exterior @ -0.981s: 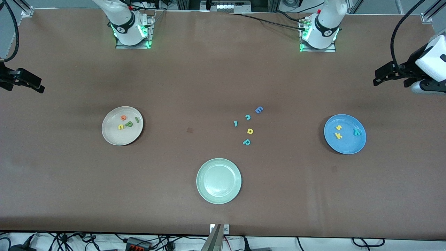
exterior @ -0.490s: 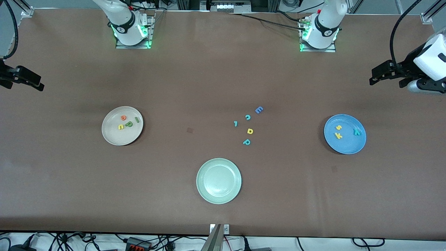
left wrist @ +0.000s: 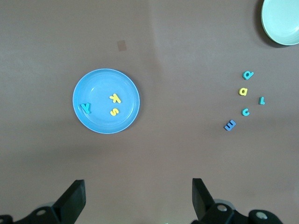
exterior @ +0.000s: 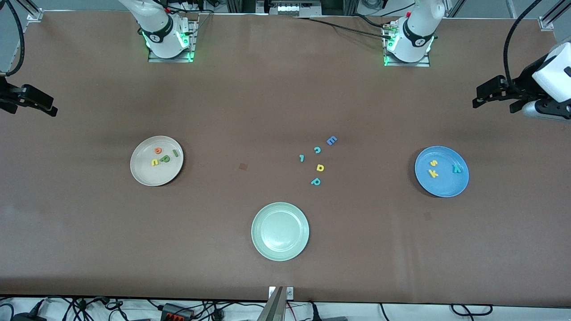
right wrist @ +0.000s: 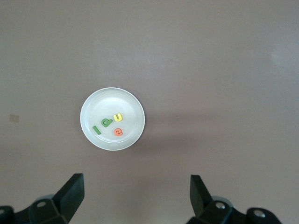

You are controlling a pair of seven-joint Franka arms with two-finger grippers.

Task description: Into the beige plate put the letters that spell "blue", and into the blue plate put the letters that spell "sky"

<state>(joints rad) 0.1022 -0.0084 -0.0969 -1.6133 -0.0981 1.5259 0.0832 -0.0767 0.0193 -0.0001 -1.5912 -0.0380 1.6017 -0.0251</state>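
The brown table (exterior: 285, 89) carries three plates: beige plate (exterior: 145, 176) at nine o'clock, blue plate (exterior: 446, 185) at three, pale green plate (exterior: 280, 232) at six; loose letters (exterior: 317, 160) lie near center

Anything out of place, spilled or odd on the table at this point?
Nothing stands out. The beige plate holds four letters, the blue plate three, all flat inside the rims. Five spare letters lie loose mid-table, and the pale green plate holds nothing. The left gripper and right gripper hang open at the table's ends.

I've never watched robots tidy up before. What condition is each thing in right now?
beige plate: holds four letters, b, l, u, e.
blue plate: holds s, k, y.
green plate: holds nothing.
loose letters: five on the table.
left pincer: open, waiting.
right pincer: open, waiting.
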